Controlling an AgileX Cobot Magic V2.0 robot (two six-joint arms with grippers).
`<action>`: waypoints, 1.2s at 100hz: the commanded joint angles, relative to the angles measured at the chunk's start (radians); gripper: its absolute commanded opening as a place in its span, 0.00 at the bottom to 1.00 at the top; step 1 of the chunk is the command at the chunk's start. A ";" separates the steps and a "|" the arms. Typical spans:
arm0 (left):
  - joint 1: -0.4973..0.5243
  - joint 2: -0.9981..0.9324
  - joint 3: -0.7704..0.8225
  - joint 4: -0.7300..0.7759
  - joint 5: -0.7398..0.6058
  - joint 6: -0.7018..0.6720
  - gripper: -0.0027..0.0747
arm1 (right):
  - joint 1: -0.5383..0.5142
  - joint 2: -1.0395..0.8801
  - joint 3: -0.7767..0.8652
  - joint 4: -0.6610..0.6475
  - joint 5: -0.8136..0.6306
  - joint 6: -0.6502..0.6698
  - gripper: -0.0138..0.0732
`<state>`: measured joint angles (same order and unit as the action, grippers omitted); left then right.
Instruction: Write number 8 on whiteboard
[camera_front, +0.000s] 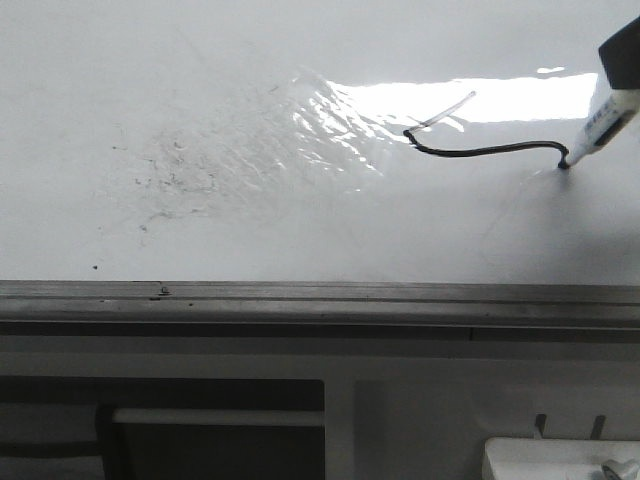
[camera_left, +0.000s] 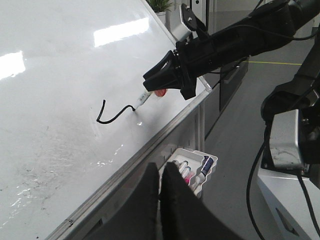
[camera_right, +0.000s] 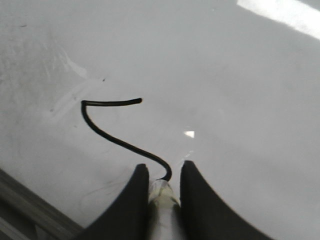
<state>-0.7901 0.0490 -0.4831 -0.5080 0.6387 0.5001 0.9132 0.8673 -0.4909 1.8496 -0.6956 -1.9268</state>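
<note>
The whiteboard is a large glossy white board. On it the number 8 is only begun, as one black curved stroke with a short hook at its far end. The same stroke shows in the right wrist view and the left wrist view. My right gripper is shut on a white marker, whose tip touches the board at the end of the stroke. In the front view the marker slants down from the upper right. My left gripper is shut and empty, off the board past its edge rail.
A grey metal rail runs along the board's near edge. A wrinkled shiny film patch and grey speckled smudges lie left of the stroke. A white tray with several markers hangs below the rail.
</note>
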 joint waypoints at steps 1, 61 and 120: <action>-0.007 0.012 -0.024 -0.029 -0.062 -0.010 0.01 | -0.011 0.038 -0.006 0.009 0.033 0.018 0.08; -0.007 0.012 -0.024 -0.029 -0.047 -0.010 0.01 | -0.011 0.116 -0.168 -0.064 0.001 0.014 0.08; -0.007 0.012 -0.024 -0.032 -0.039 -0.010 0.01 | -0.017 0.112 -0.267 -0.125 0.025 0.014 0.08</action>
<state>-0.7901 0.0485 -0.4831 -0.5099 0.6638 0.5001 0.9031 0.9901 -0.7114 1.7848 -0.6958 -1.9027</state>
